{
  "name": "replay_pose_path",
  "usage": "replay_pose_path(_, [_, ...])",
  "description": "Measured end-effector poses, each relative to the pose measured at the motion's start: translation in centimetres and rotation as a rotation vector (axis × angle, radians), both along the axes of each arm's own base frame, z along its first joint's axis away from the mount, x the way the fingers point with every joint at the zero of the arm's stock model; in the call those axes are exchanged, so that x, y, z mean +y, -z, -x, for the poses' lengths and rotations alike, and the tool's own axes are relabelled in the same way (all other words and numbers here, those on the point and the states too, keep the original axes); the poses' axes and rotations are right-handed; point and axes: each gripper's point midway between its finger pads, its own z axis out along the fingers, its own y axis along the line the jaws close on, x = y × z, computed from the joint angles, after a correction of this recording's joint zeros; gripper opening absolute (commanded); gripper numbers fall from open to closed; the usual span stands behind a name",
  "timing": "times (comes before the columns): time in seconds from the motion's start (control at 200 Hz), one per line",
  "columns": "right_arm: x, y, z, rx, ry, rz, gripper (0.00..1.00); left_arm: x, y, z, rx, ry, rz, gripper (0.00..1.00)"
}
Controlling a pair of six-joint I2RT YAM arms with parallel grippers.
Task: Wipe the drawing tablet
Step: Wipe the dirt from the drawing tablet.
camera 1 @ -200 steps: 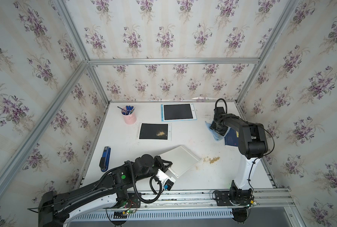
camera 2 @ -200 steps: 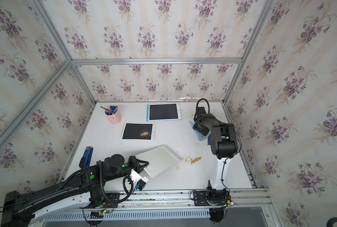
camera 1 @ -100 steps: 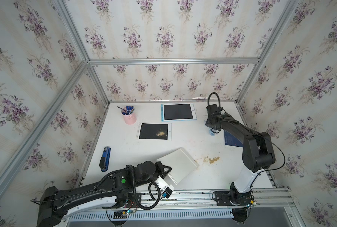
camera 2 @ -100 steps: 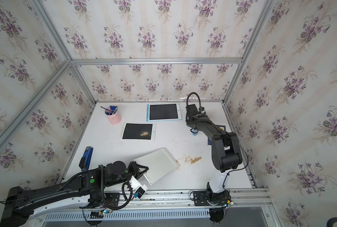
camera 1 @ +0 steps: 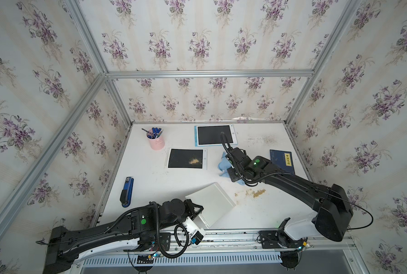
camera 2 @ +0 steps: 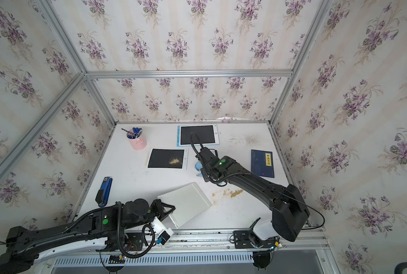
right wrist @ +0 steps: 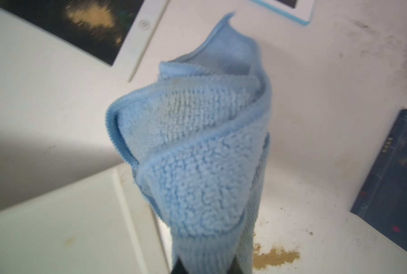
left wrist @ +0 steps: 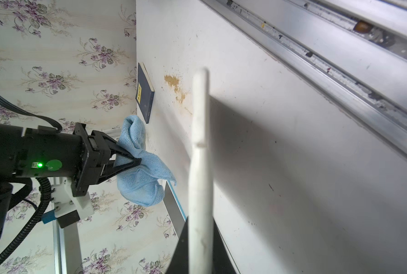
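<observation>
Dirty drawing tablet (camera 1: 186, 158) lies flat mid-table, long axis running left-right, with a tan powder patch (camera 1: 194, 161) on its right end. Just off that right short edge is the blue microfibre cloth (left wrist: 140, 182), hanging from the right gripper (left wrist: 137, 161), jaws pinched on a bunched fold. So the tablet is left of the jaws and farther back, and the right arm is clearly nearer. On the tablet's near side, well apart, the left gripper (camera 1: 196, 210) is clamped on a white panel (camera 1: 210, 200). Beyond the tablet is a blue-framed tablet (camera 1: 215, 135), which looks clean.
</observation>
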Motion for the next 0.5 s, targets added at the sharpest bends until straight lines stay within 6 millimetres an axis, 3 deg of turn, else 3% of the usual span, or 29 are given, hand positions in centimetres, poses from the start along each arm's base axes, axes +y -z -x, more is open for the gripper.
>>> replay_pose_path(0.2, [1.6,1.6,5.9,0.094,-0.172,0.110,0.00,1.0,0.7,0.2,-0.036,0.007,-0.043,0.00])
replay_pose_path(0.41, [3.1,2.7,8.9,0.147,-0.290,0.152,0.00,2.2,1.5,0.5,-0.033,0.001,-0.088,0.00])
replay_pose_path(0.5, [4.9,2.9,10.8,0.191,-0.369,0.114,0.00,2.6,1.6,0.6,-0.025,-0.010,-0.091,0.00])
